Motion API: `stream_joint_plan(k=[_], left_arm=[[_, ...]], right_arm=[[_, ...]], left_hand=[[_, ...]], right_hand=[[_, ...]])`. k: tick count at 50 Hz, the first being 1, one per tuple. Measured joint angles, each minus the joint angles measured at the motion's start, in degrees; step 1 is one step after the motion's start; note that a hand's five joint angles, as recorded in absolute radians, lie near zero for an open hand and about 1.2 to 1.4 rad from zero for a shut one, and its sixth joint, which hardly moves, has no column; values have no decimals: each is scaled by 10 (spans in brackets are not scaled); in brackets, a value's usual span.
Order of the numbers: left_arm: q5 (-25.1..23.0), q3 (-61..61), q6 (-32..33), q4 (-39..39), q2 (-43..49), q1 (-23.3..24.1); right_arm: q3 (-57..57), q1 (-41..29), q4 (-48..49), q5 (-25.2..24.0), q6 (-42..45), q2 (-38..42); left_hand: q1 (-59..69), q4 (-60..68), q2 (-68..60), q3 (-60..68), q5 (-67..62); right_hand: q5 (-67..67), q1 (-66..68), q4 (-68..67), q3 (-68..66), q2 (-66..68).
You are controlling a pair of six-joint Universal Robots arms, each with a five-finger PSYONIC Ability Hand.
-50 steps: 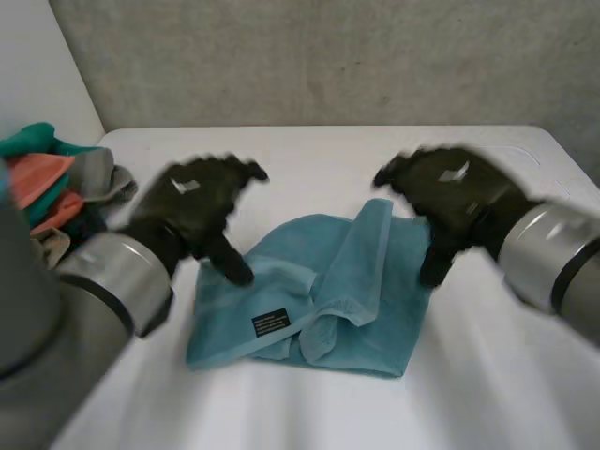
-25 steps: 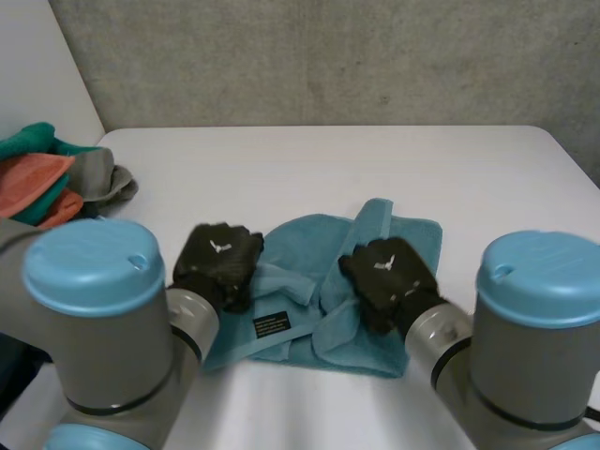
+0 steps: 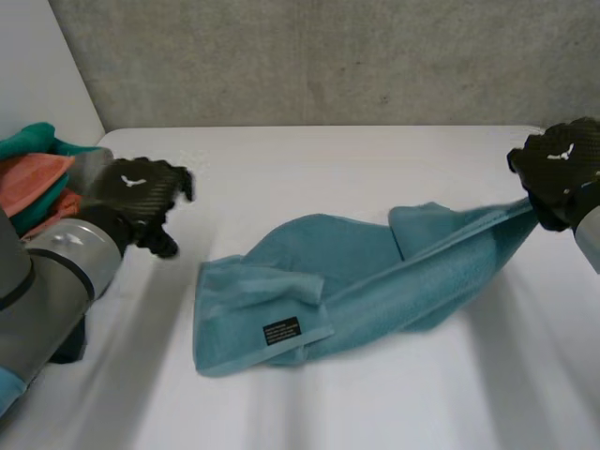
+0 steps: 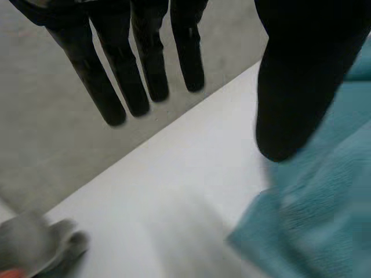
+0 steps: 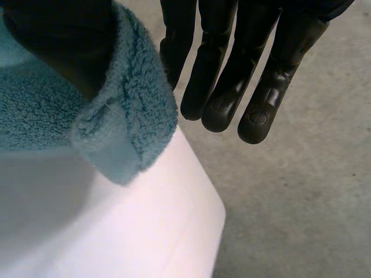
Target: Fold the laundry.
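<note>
Pinching towel corner, right hand at table edge; left hand splayed.

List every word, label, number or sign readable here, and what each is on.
Black sewn label on the teal terry towel: white print, too small to read.
White emblem on the back of the left hand and the right hand: too small to make out.
No other text.
</note>
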State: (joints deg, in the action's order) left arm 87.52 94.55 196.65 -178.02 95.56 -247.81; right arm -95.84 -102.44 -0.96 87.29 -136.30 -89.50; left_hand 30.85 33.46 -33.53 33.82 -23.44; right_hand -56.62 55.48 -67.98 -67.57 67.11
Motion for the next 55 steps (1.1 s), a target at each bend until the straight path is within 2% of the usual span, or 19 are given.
stream_joint_plan(k=[4,10,11,13,17,19,20,23,26,29,30,36,39,40,43,49,55], left_arm=[[-17,-5,-53,2,6,46],[-13,-35,-129,-11,49,120],[-13,-35,-129,-11,49,120],[2,-63,-145,-19,88,163],[37,-111,-141,-24,157,214],[39,-113,-141,-23,161,216],[65,-146,-124,-23,211,240],[95,-183,-92,-20,272,260],[123,-207,-61,-19,311,269],[123,-207,-61,-19,311,269],[164,-228,-25,-19,344,273],[205,-232,4,-23,337,269],[211,-228,14,-23,320,267],[212,-224,18,-23,311,266],[213,-218,24,-22,300,265],[213,-198,31,-17,264,257],[207,-166,31,0,172,227]], right_arm=[[-13,-2,-10,-15,-18,20],[-32,-8,-8,-18,-45,49],[-32,-8,-8,-18,-45,49],[-41,-10,-5,-17,-51,53],[-52,-9,-1,-17,-53,53],[-53,-9,-1,-17,-53,53],[-60,-9,1,-17,-53,51],[-70,-7,4,-17,-53,48],[-77,-5,8,-18,-52,45],[-77,-5,8,-18,-52,45],[-88,-1,15,-19,-51,39],[-96,0,24,-21,-50,37],[-97,1,25,-22,-49,38],[-96,1,26,-22,-49,38],[-95,1,26,-23,-48,38],[-82,1,21,-24,-44,37],[-23,4,-28,-22,-24,20]], left_hand=[[-49,-80,76,-77,80],[-49,-81,77,-78,82],[-49,-81,77,-78,82],[-49,-81,77,-78,82],[-48,-80,75,-76,77],[-48,-80,75,-76,76],[-48,-80,75,-76,76],[-3,-30,30,-34,29],[43,12,-11,7,-12],[43,12,-11,7,-12],[66,38,-36,33,-36],[155,122,-122,118,-119],[201,167,-165,161,-164],[274,241,-242,238,-238],[333,313,-311,305,-308],[334,348,-346,339,-323],[334,349,-346,340,-323]], right_hand=[[0,0,0,0,0],[0,0,0,0,0],[0,0,0,0,0],[0,0,0,0,0],[0,0,0,0,0],[0,0,0,0,0],[0,0,0,0,0],[0,0,0,0,0],[0,0,0,0,0],[0,0,0,0,0],[0,0,0,0,0],[0,0,0,0,0],[0,0,0,0,0],[0,0,0,0,0],[0,0,0,0,0],[0,0,0,0,0],[0,0,0,0,0]])
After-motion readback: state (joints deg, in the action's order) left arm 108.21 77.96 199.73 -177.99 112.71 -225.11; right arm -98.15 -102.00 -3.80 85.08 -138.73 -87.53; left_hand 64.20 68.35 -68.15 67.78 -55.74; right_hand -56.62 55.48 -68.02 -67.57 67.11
